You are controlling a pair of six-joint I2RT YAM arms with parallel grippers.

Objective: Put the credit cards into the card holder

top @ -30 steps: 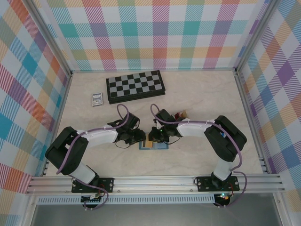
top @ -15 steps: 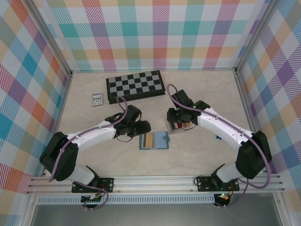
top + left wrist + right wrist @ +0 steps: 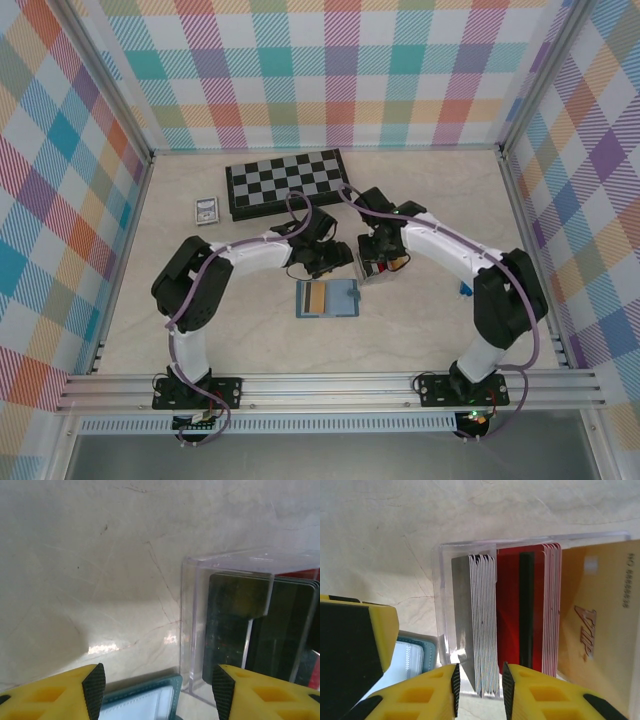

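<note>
The teal card holder (image 3: 342, 299) lies open on the table with an orange-tan card (image 3: 314, 297) in its left half. Just behind it to the right is a clear box (image 3: 438, 580) holding upright credit cards: a dark stack (image 3: 476, 615), a red stack (image 3: 512, 605) and orange-tan cards (image 3: 595, 625). My right gripper (image 3: 479, 687) hangs over the box, narrowly open, its fingers on either side of the dark stack's near edge. My left gripper (image 3: 158, 692) is partly open and empty, low between the holder's corner (image 3: 150, 702) and the box (image 3: 190, 630).
A black-and-white chessboard (image 3: 288, 183) lies at the back, with a small silver-framed rectangle (image 3: 207, 210) to its left. The two grippers (image 3: 338, 262) (image 3: 379, 260) are close together. Frame rails and plaid walls close in the table.
Both grippers left the card holder. The right one went back-right to the clear box and stays over it; the left one followed to the right, up to the box.
</note>
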